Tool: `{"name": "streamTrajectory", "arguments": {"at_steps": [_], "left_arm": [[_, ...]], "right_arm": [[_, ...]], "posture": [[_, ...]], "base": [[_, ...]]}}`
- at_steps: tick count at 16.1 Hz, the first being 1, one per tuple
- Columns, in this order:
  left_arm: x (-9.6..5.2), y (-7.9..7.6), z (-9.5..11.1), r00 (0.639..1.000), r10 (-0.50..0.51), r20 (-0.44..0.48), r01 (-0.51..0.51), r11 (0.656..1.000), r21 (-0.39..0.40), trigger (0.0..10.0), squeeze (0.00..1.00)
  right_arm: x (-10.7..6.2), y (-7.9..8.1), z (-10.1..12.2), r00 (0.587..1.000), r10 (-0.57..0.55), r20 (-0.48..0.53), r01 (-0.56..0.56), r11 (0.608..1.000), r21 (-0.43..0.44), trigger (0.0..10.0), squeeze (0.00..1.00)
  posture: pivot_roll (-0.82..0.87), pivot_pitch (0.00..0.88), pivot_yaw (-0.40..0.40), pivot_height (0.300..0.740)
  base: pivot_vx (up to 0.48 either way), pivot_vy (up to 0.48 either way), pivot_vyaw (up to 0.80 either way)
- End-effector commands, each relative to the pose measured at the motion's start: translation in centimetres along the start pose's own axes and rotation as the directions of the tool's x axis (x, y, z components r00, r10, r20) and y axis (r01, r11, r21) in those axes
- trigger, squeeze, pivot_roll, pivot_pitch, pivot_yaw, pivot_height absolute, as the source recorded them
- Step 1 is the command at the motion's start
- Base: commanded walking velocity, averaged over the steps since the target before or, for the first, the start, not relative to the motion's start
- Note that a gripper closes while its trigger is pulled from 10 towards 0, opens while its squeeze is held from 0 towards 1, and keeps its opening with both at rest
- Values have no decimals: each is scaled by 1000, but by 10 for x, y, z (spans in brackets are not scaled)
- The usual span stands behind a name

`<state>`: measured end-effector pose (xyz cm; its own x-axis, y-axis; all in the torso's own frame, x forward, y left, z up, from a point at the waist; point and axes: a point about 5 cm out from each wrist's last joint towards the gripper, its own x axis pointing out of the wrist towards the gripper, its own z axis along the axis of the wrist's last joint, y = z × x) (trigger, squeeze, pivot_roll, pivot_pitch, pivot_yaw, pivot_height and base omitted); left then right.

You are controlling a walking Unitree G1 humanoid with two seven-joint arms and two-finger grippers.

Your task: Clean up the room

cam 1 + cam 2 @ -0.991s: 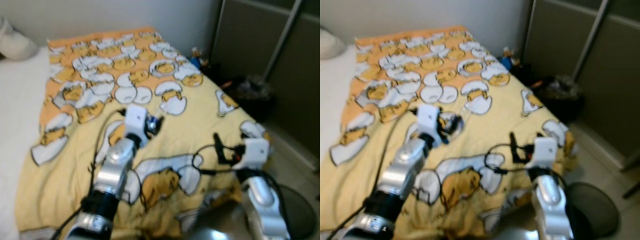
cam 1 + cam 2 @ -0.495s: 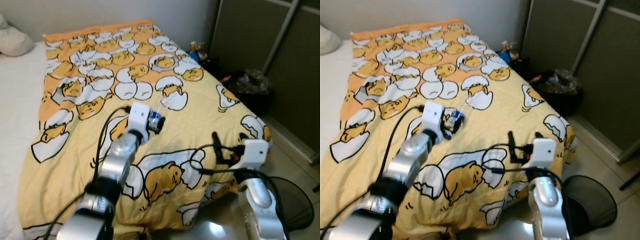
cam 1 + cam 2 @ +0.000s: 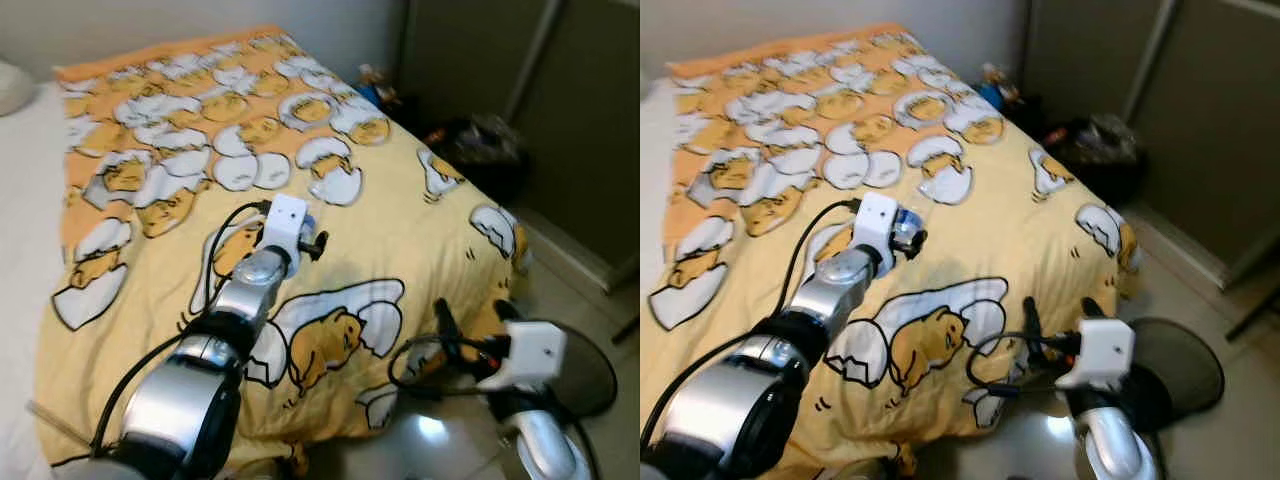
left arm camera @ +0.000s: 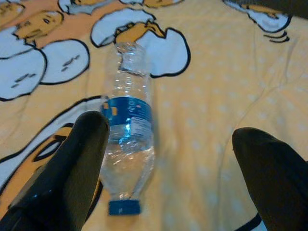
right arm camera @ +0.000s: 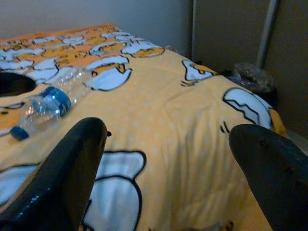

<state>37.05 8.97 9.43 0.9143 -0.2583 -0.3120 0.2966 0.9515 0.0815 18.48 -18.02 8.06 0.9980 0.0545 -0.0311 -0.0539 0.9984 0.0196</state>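
The left gripper [image 3: 312, 240] is stretched out over the bed [image 3: 420, 230], low above the yellow blanket [image 3: 380, 250] printed with egg-and-chick figures, and a clear plastic bottle [image 3: 305, 224] with a blue label peeks out just beside its white wrist block. The right gripper [image 3: 445, 330] hangs off the foot of the bed, above the floor [image 3: 600, 300], near a round dark bin [image 3: 590, 370]. A pile of dark bags [image 3: 480, 150] sits by the sliding doors [image 3: 540, 110].

In the right eye view the same bottle [image 3: 905, 228] lies at the tip of the left arm.

The left wrist view shows the fingers [image 4: 67, 173] spread wide with nothing between them gripped. The bottle [image 4: 129, 144] lies flat on the blanket, its blue cap nearest the camera, its side touching or just beside one finger.

The right wrist view shows that gripper's fingers [image 5: 57, 178] also wide apart and empty. The bottle [image 5: 45, 108] lies on the blanket [image 5: 159, 125] well beyond them, next to the dark tip of the left gripper [image 5: 12, 83].
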Motion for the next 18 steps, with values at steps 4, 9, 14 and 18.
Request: {"name": "streamTrajectory", "arguments": {"at_steps": [4, 9, 14, 18], "left_arm": [[-2, 15, 18, 987, 51, 153, -43, 998, -53, 10000, 0], [-41, 27, 9, 936, 45, 349, -37, 999, -29, 10000, 0], [-95, 12, 3, 909, -43, 414, 28, 999, 43, 10000, 0], [-117, 25, 13, 913, 26, 407, -53, 997, 55, 10000, 0]], "right_arm": [[2, 0, 10, 1000, -24, 16, 24, 1000, 4, 10000, 0], [46, 11, 17, 997, 34, 66, -37, 998, 42, 10000, 0], [84, 16, 11, 999, 0, 34, -3, 997, 82, 10000, 0], [119, 29, 3, 1000, -21, -18, 23, 992, 125, 10000, 0]], "posture": [[-227, 65, 106, 723], [-62, 0, 72, 723], [76, 0, 13, 723], [235, 0, -36, 723]], "base": [[0, 0, 0], [0, 0, 0], [0, 0, 0], [0, 0, 0]]}}
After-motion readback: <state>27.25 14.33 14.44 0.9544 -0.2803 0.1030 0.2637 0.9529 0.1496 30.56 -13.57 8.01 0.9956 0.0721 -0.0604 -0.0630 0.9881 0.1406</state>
